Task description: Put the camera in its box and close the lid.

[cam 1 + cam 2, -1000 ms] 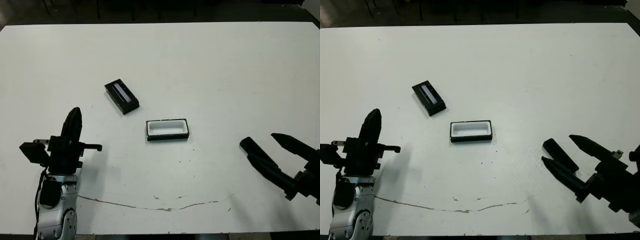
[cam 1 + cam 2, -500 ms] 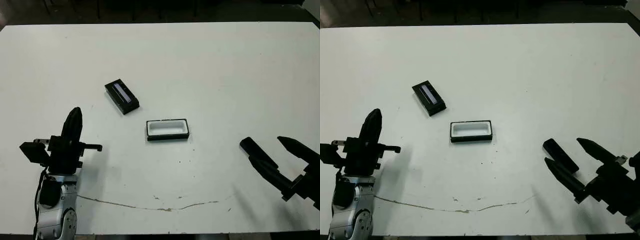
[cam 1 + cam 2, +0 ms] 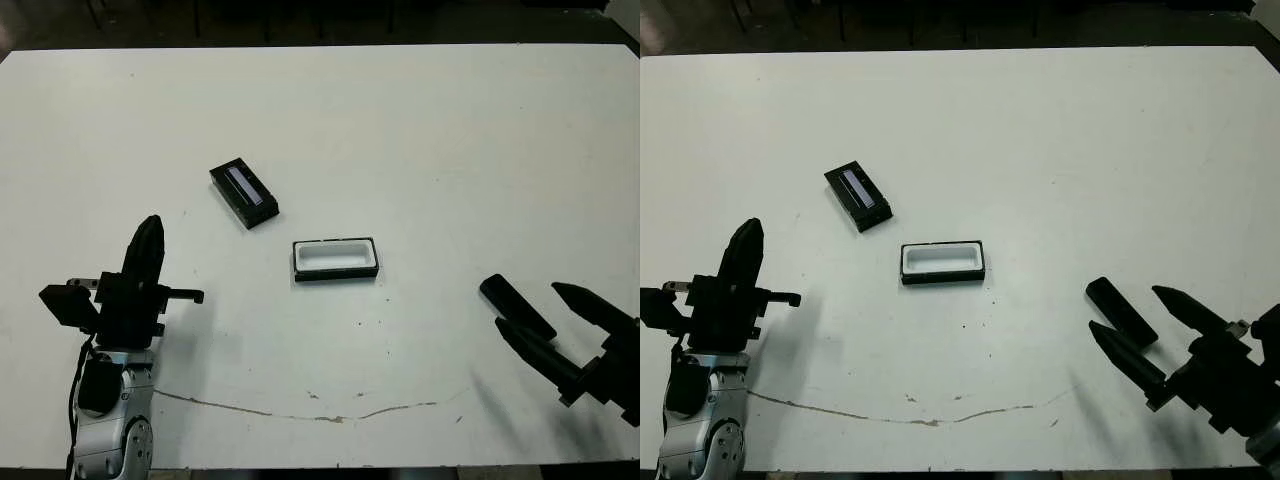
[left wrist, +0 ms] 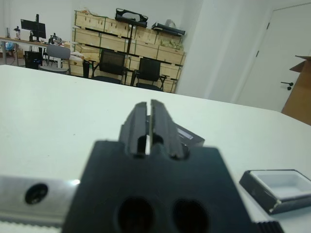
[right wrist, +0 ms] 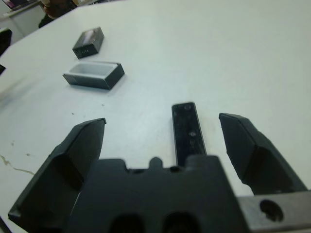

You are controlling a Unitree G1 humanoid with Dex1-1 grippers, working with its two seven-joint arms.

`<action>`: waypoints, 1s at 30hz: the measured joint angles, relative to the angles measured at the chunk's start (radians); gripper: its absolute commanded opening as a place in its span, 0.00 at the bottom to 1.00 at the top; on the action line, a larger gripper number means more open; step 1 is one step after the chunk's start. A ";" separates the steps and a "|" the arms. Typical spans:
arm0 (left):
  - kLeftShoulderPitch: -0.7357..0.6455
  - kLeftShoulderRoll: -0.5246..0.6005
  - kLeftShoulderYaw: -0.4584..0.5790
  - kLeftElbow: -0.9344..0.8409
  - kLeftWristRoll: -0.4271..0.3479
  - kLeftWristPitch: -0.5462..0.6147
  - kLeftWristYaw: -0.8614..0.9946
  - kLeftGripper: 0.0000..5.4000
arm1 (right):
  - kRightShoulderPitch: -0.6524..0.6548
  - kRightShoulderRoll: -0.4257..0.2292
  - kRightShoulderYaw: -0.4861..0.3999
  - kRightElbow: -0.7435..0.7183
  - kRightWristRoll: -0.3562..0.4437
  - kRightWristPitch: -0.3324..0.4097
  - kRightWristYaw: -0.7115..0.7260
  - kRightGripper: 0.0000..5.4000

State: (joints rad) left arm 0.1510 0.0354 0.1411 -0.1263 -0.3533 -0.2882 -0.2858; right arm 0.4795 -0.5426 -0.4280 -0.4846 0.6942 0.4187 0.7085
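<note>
The camera [image 3: 515, 305] is a slim black bar lying flat on the white table at the right, apart from the other things. My right gripper [image 5: 163, 125] is open, one finger on each side of the camera's near end, neither visibly touching it. The box [image 3: 335, 259], a black tray with white lining, sits open and empty at the middle. The lid [image 3: 244, 193], a black block with a pale stripe, lies behind and to the left of the box. My left gripper [image 3: 150, 235] is shut on nothing at the near left, well away from all three.
A thin brown crack [image 3: 300, 412] runs across the table top near the front edge. Past the far edge, the left wrist view shows chairs [image 4: 146, 73] and stacked wooden crates [image 4: 97, 36].
My right gripper has drawn back toward the front right, still open, so more of the camera shows beyond its fingertips. The camera, box, lid and left arm have not moved.
</note>
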 measured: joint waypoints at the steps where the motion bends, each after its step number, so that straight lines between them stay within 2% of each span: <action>1: 0.000 0.000 0.001 0.000 -0.001 0.000 -0.001 0.00 | 0.001 0.001 0.003 0.003 -0.002 -0.002 0.000 1.00; 4: 0.000 0.000 0.004 0.002 -0.001 0.000 -0.003 0.00 | 0.005 0.006 0.009 0.024 -0.009 -0.008 0.001 1.00; 11: 0.002 0.000 0.008 0.002 0.000 0.000 -0.003 0.00 | 0.009 0.034 0.037 0.097 -0.068 -0.098 0.029 1.00; 17: 0.002 -0.001 0.008 0.005 0.004 -0.004 -0.002 0.00 | 0.003 0.045 0.057 0.126 -0.080 -0.109 0.034 1.00; 19: 0.002 -0.001 0.008 0.005 0.007 -0.004 0.001 0.00 | 0.002 0.045 0.059 0.119 -0.079 -0.092 0.015 1.00; 23: 0.003 -0.001 0.008 0.007 0.013 -0.007 0.001 0.00 | 0.010 0.045 0.058 0.079 -0.078 -0.054 -0.025 0.91; 30: 0.005 -0.003 0.006 0.009 0.016 -0.009 0.001 0.00 | 0.013 0.045 0.059 0.041 -0.078 -0.052 -0.044 0.67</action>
State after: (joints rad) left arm 0.1559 0.0323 0.1471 -0.1170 -0.3377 -0.2968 -0.2851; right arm 0.4922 -0.4980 -0.3691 -0.4439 0.6158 0.3671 0.6649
